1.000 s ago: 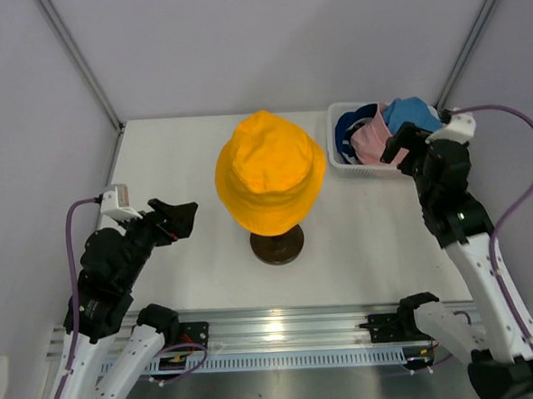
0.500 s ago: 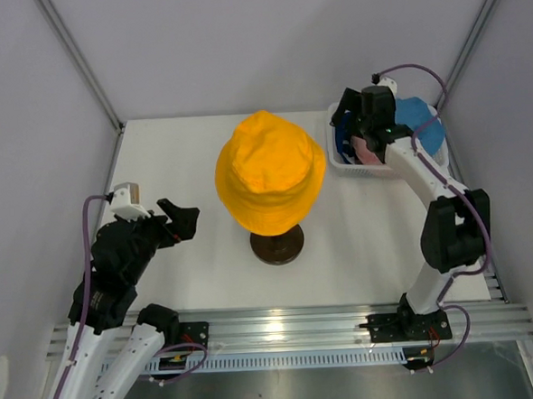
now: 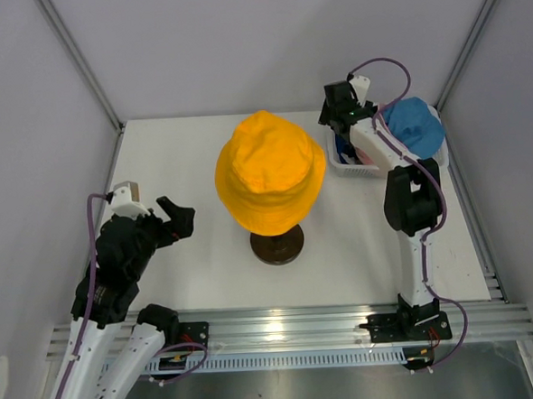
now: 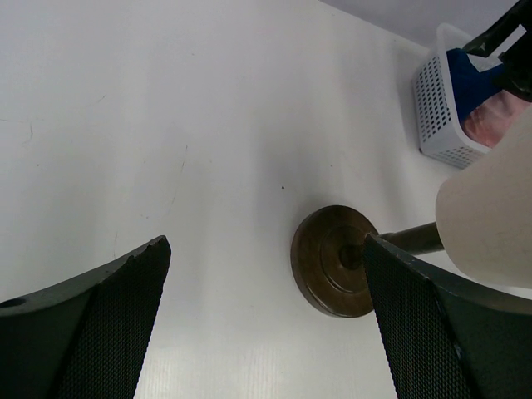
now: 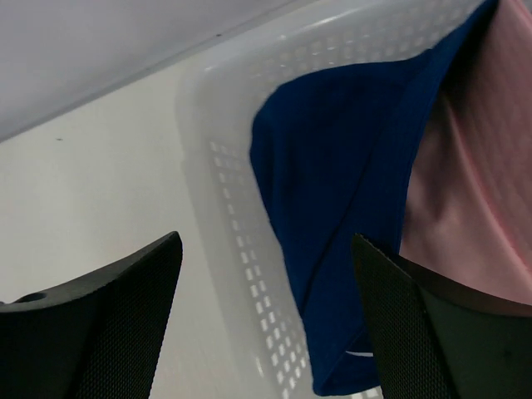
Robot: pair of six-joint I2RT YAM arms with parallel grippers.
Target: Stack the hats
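The yellow hat (image 3: 269, 172) sits on the cream mannequin head in the middle of the table. The navy blue hat (image 5: 349, 208) and the pink hat (image 5: 474, 199) lie in the white basket (image 5: 224, 108). The sky blue hat (image 3: 416, 125) lies at the basket's right end. My right gripper (image 3: 336, 114) hovers open over the basket's left end, its jaws straddling the basket wall and the navy hat's edge, holding nothing. My left gripper (image 3: 179, 218) is open and empty, left of the mannequin's base.
The mannequin's dark round base (image 4: 332, 262) stands on the white table, with the cream head (image 4: 490, 216) above it. The basket (image 3: 341, 165) is at the back right corner. Grey walls close in the table on three sides.
My right arm has swung from the basket's right side across to its left end, stretched far out. My left gripper has barely moved.
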